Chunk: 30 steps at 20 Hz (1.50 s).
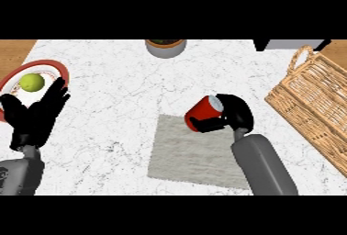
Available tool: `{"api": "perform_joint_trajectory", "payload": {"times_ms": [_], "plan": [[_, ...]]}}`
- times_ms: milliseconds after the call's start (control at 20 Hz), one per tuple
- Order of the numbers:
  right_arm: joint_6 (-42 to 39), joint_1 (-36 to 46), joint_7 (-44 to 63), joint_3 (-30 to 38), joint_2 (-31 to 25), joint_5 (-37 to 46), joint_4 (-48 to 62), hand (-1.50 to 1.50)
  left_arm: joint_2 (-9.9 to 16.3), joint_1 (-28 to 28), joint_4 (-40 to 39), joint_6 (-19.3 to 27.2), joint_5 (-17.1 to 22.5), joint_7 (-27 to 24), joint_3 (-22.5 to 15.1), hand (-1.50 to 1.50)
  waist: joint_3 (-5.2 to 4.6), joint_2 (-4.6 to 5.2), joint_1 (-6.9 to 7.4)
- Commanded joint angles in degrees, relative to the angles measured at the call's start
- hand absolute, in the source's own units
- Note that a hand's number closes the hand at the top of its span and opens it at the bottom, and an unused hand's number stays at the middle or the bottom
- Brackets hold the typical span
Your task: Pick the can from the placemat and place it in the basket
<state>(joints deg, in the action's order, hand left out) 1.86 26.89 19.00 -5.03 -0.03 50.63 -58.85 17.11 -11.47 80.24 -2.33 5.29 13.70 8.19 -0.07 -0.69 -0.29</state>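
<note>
The right robot hand [230, 117] is curled round a red can [203, 111], tilted above the grey placemat's [193, 153] upper right corner. A wicker basket [313, 101] sits well apart at the right. The left robot hand [35, 114] rests open by a red-rimmed plate [55, 67] carrying a green fruit [31, 82] on the white counter [115, 69].

Worktop [122, 59]: white stone look, marble-like, with fine dark veining and speckle; smooth. A strip of warm wood [15, 50] shows at its far left edge. Placemat [193, 156]: grey woven cloth, matt, slightly mottled. Can [201, 112]: red body with a pale metallic end, smooth. Basket [315, 103]: tan wicker, ribbed weave, rough, with a looped wicker handle. Plate [58, 69]: smooth, white with a red rim. Lime [31, 82]: yellow-green, smooth matt skin. Both hands, left [37, 114] and right [230, 117]: black, matt; forearms grey, smooth, faint sheen.
</note>
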Motion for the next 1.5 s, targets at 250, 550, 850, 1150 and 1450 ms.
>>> {"api": "perform_joint_trajectory", "payload": {"times_ms": [250,550,850,1150,1450], "plan": [[31.59,7.51,20.67,-12.66,0.03,-11.22,-11.72,1.5,-0.97,-3.02,-1.19,-0.52,-0.2,0.21,-1.3,0.0,0.14,0.34,3.54],[39.47,14.68,45.54,-25.26,0.02,6.25,-15.7,1.5,-0.3,-2.76,-3.12,-0.07,-1.21,-1.17,-0.53,0.0,-0.11,0.01,1.02],[27.91,25.81,62.49,-22.67,0.01,17.11,-17.3,1.5,-2.93,-2.31,-2.44,2.1,-2.69,-1.0,-2.24,0.0,-0.08,0.01,0.51],[17.9,30.63,62.95,-14.77,0.01,22.22,-18.98,1.5,-0.16,-1.81,-2.59,-0.22,-0.41,-0.21,0.6,0.0,0.0,0.23,0.04],[13.76,35.0,59.54,-5.88,-1.12,26.07,-17.23,1.5,-1.53,-1.84,-4.15,0.86,-1.57,-2.37,0.24,0.0,-0.02,0.52,-0.28]]}}
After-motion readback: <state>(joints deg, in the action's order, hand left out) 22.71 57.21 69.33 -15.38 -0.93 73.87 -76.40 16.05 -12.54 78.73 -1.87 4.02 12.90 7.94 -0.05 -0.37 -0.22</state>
